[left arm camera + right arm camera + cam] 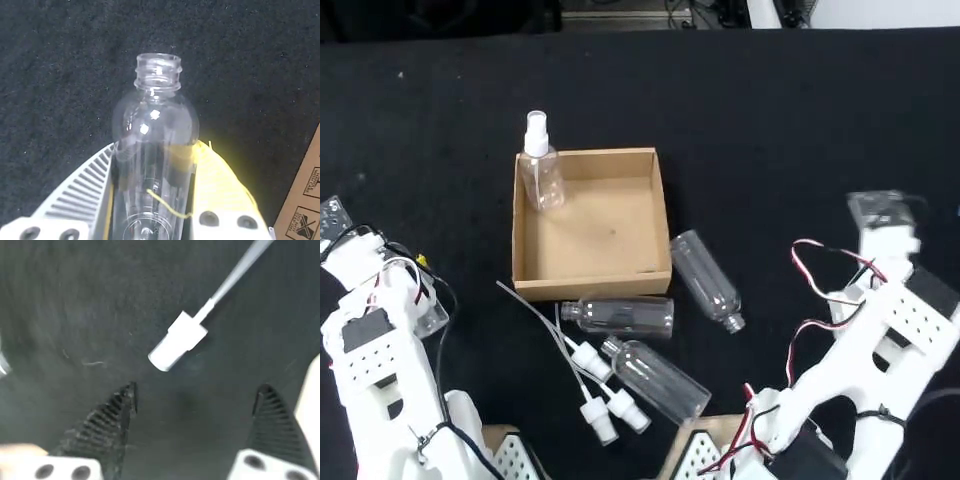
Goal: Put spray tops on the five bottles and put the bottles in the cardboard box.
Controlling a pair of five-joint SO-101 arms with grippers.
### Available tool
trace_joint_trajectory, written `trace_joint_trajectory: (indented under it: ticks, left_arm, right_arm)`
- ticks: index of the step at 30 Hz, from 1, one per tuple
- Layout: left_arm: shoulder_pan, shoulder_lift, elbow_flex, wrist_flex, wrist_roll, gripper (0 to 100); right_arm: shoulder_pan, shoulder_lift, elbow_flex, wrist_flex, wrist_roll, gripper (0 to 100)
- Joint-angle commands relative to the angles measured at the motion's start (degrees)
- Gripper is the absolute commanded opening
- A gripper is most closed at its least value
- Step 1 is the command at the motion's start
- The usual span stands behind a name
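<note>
From above, the cardboard box (590,283) sits open, plain brown with a flat floor. It holds one clear capped bottle (541,175), standing upright in the corner at 11 o'clock with a white spray top on it. Three uncapped bottles lie on their sides on the black cloth (770,110): one (706,267) just off the box at 4 o'clock, one (618,316) along its 6 o'clock wall, and one (656,379) farther out at 6 o'clock. Three white spray tops (605,400) with thin tubes lie next to these last two. The left gripper (408,292) is at 8 o'clock from the box and the right gripper (880,212) at 3 o'clock.

In the left wrist view, the left gripper (157,146) is clamped on a held bottle (155,120). This bottle is clear and round-shouldered with a bare threaded neck, and a box corner (306,200) is close by.

In the right wrist view, the right gripper (197,389) has its ridged jaws wide apart. It hangs over a loose spray top (177,346) that lies on the cloth.
</note>
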Motion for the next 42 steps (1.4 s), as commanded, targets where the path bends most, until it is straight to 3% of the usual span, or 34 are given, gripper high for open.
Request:
trace_joint_trajectory:
  ticks: [1,6,14,17,22,31,33,39,42]
  left_arm:
    - [-0.4,-0.88,-0.75,-1.49,0.53,5]
    - [-0.48,-0.88,-0.75,-1.49,0.53,5]
    - [-0.57,-0.88,-0.75,-1.49,0.53,5]
    - [-0.57,-0.88,-0.75,-1.49,0.53,5]
    - [-0.57,-0.88,-0.75,-1.49,0.53,5]
    - [-0.57,-0.88,-0.75,-1.49,0.53,5]
    - [-0.57,-0.88,-0.75,-1.49,0.53,5]
    - [-0.22,-0.88,-0.75,-1.49,0.53,5]
    - [-0.22,-0.88,-0.75,-1.49,0.53,5]
  right_arm:
    - [3.78,-0.04,-4.0,-0.53,24.79,33.8]
    - [3.87,6.64,-8.4,-0.44,33.58,33.9]
    - [8.09,17.1,-13.49,-0.53,67.08,33.9]
    - [8.62,19.3,-13.41,-2.2,71.82,33.9]
    - [7.82,25.54,-13.49,-8.0,71.3,33.8]
    - [3.16,30.64,-13.32,-10.64,61.01,33.6]
    - [2.99,30.64,-13.32,-10.55,56.79,33.4]
    - [3.43,30.64,-14.73,-10.73,34.46,27.3]
    - [3.6,30.64,-17.8,-10.46,32.35,27.3]
